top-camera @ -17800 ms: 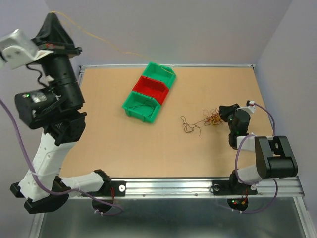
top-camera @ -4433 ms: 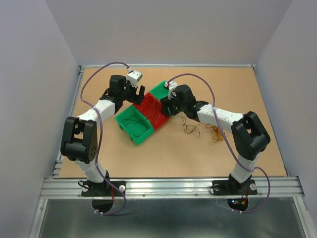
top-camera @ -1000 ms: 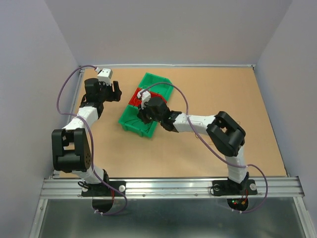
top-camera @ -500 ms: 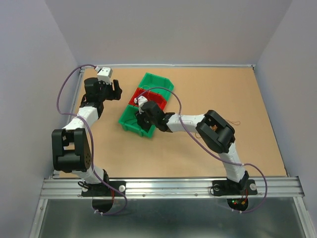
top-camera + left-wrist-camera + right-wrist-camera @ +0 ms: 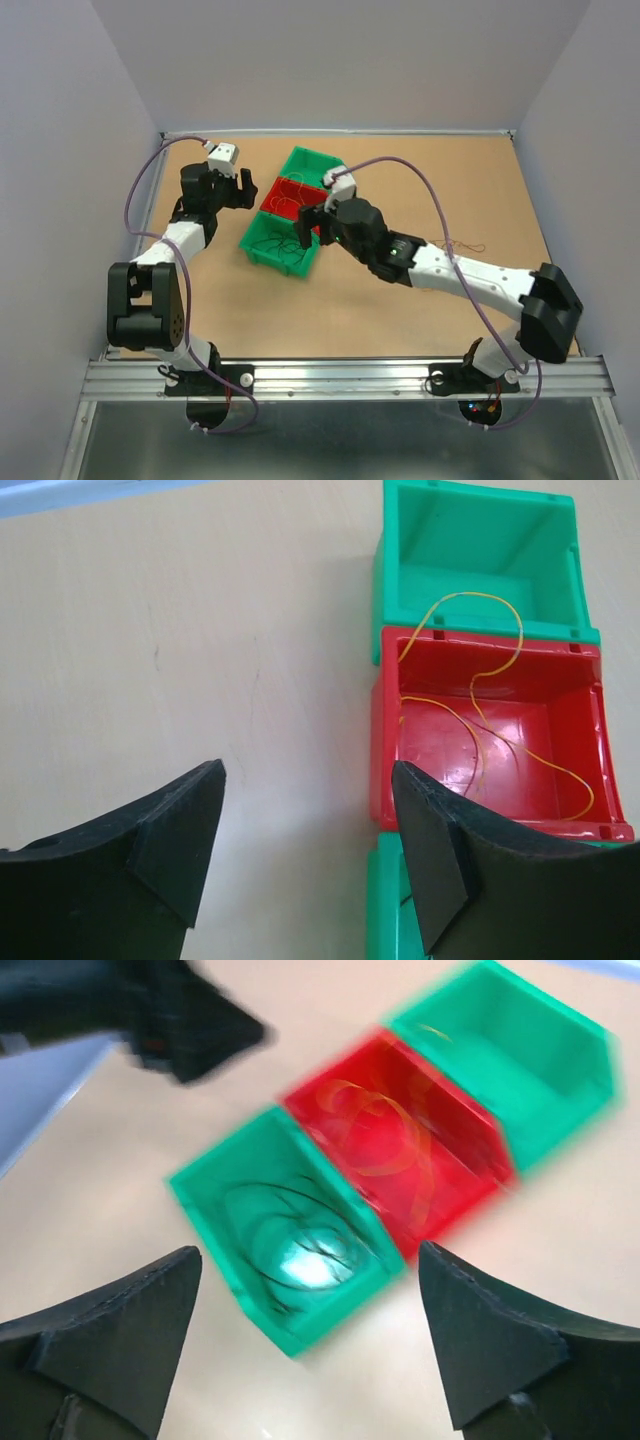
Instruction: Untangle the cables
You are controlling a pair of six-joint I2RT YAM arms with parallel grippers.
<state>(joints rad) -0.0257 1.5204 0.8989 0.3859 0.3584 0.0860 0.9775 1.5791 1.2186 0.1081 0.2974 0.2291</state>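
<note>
While both end effectors stand open and empty, left end effector (image 5: 305, 865) beside red bin (image 5: 590, 740) of orange-yellow cables (image 5: 478, 670), right end effector (image 5: 305, 1345) above near green bin (image 5: 215, 1205) of dark cables (image 5: 285, 1235), table (image 5: 420, 190).

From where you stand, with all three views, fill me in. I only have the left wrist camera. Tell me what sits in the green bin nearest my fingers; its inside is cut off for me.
Observer: The near green bin holds thin dark cable in loose curls.
Operator: Report the right gripper.
Observer: The right gripper hangs above that bin, jaws wide apart, nothing between them.
Operator: Check the table beyond the bins for leftover strands.
Observer: One thin reddish strand lies on the table, beyond the right forearm.
</note>
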